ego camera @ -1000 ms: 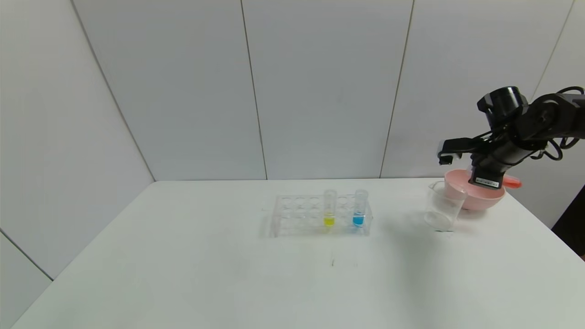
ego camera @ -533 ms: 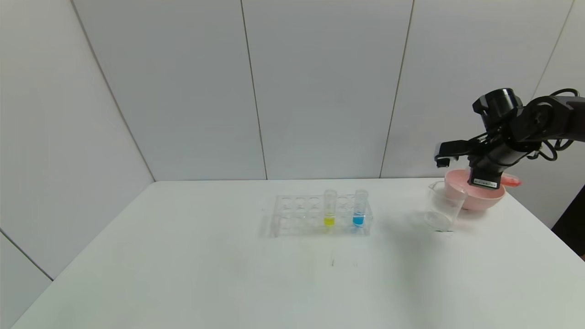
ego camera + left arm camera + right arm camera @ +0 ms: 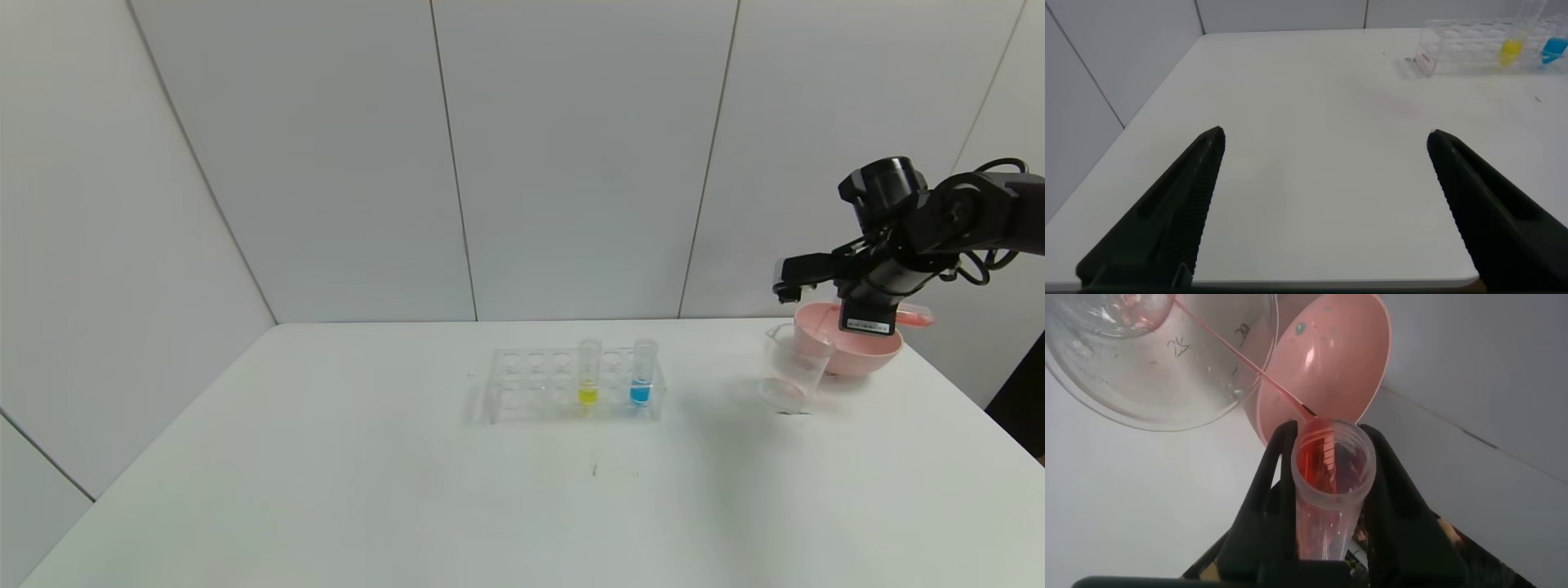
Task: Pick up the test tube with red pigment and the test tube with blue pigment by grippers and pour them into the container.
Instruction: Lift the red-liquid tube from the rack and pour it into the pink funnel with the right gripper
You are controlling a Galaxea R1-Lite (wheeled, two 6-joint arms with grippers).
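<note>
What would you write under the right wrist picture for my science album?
The right gripper tips the test tube with red pigment, pouring a thin red stream into the container.

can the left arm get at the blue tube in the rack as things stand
Probably yes. The left gripper has its fingers open over bare table, and the blue tube stands upright in the rack with nothing between them. The right gripper is busy pouring the red tube at the beaker.

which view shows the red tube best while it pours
The right wrist view: the test tube with red pigment shows near the middle of the frame in the right gripper, red streaming into the container. The head view shows only its end behind the arm; the left wrist view shows nothing of it.
</note>
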